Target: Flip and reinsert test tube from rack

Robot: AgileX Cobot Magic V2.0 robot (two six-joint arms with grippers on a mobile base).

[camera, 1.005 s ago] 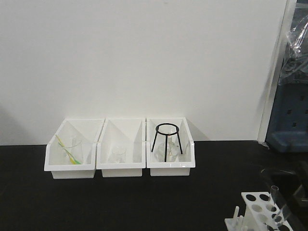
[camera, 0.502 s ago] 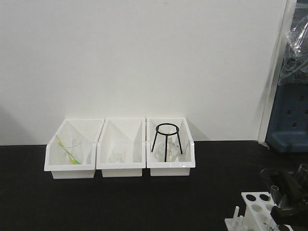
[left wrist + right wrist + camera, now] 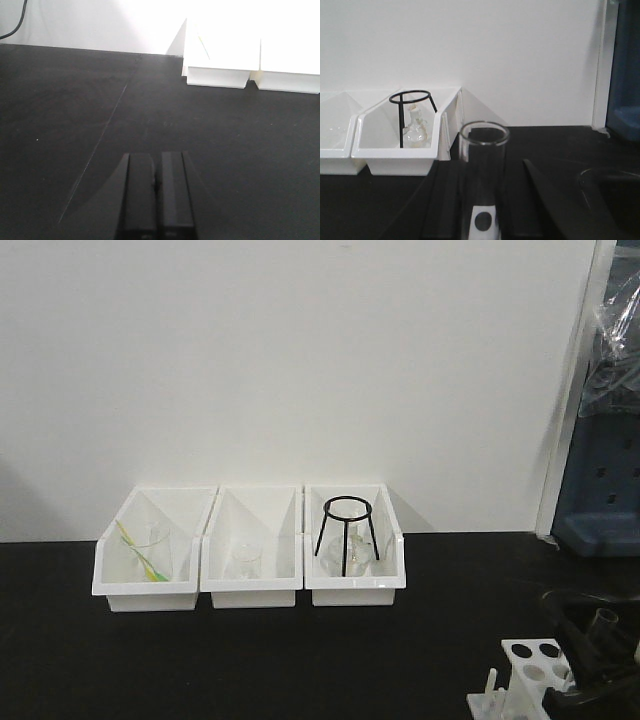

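Fingers of the left arm [image 3: 140, 190] press together, holding nothing, over the black bench [image 3: 75, 125]. Three white bins [image 3: 250, 580] stand in a row. Far right, the test tube [image 3: 483, 165] stands upright, lower end at the rack [image 3: 533, 662], right fingers [image 3: 445, 200] flanking it; whether they pinch it, I cannot tell.

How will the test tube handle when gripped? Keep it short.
Likely fragile: the test tube looks like thin clear glass. Probably slippery, since its wall is smooth and glossy. Laid down, its round body would probably roll.
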